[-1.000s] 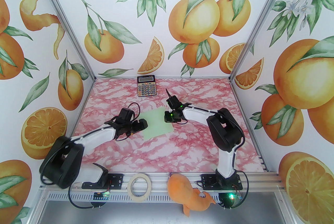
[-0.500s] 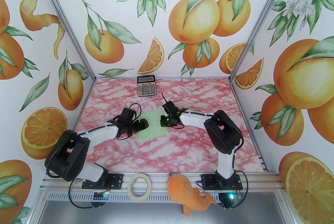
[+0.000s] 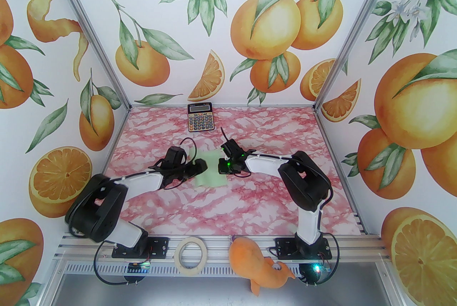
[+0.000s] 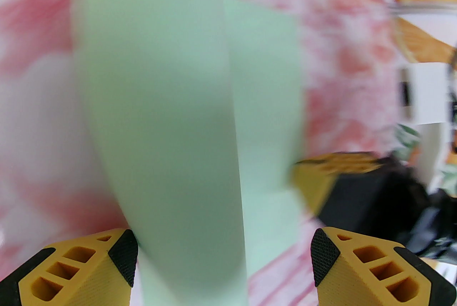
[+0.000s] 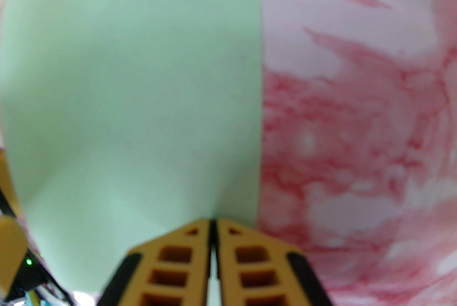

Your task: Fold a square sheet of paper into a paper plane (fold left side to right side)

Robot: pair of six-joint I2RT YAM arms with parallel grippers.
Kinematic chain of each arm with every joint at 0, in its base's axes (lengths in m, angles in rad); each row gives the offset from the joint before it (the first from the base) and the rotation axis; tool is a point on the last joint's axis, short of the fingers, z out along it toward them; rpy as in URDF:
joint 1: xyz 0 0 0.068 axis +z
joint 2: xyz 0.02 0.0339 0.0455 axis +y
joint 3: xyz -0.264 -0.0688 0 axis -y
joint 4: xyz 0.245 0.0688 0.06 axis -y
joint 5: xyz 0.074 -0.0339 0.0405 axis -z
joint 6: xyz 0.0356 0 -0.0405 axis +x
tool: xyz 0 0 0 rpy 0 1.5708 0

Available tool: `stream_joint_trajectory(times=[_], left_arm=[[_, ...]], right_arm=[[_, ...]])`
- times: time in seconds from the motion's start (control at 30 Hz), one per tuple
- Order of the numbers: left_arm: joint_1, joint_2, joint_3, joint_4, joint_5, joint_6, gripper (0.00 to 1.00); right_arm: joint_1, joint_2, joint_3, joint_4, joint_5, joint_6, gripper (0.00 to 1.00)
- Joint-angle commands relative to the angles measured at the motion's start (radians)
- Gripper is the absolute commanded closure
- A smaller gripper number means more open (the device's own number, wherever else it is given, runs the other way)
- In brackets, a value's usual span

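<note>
**Ana:** Right claw is pinched shut on the edge of the sheet of paper, low centre in its own wrist view. The sheet bows up off the table.

**Ben:** And the left claw?

**Ana:** Spread wide, one finger at each side of the sheet at the bottom of its view, gripping nothing. From above, the sheet sits mid-frame between the two claws, below the calculator.

**Ben:** What worries you?

**Ana:** The pinch looks to be right at the rim. Paper this thin could slip out if the arm pulls sideways, I think.

**Ben:** Anything else?

**Ana:** Nothing but the right claw seems to pin the sheet down. It may slide across the smooth table instead of folding, or the bow may collapse at a slant. Then the crease would land crooked and the edges wouldn't meet.

**Ben:** Could the left one help?

**Ana:** Perhaps, but if it closes on that bulge it would likely crumple the sheet.
</note>
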Motion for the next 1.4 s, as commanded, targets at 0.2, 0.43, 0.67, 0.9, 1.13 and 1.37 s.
stream_joint_trajectory(times=[0.2, 0.43, 0.67, 0.9, 1.13, 1.37], left_arm=[[0.047, 0.085, 0.079, 0.192, 0.099, 0.038, 0.16], [0.102, 0.145, 0.121, 0.194, 0.139, 0.110, 0.15], [0.112, 0.233, 0.195, 0.180, 0.236, 0.158, 0.21], [0.103, 0.116, 0.112, 0.080, 0.242, 0.177, 0.19], [0.103, 0.024, 0.051, -0.067, 0.187, 0.257, 0.14], [0.100, 0.016, 0.016, -0.128, 0.168, 0.288, 0.14]], right_arm=[[0.008, 0.027, -0.056, -0.066, -0.016, 0.015, 0.88], [0.008, 0.021, -0.065, -0.066, -0.016, 0.015, 0.88], [0.006, 0.021, -0.060, -0.072, -0.013, 0.017, 0.88], [-0.005, 0.017, -0.066, -0.068, -0.010, 0.020, 0.88], [-0.006, 0.030, -0.056, -0.059, -0.022, 0.023, 0.88], [-0.006, 0.033, -0.047, -0.065, -0.022, 0.020, 0.88]])
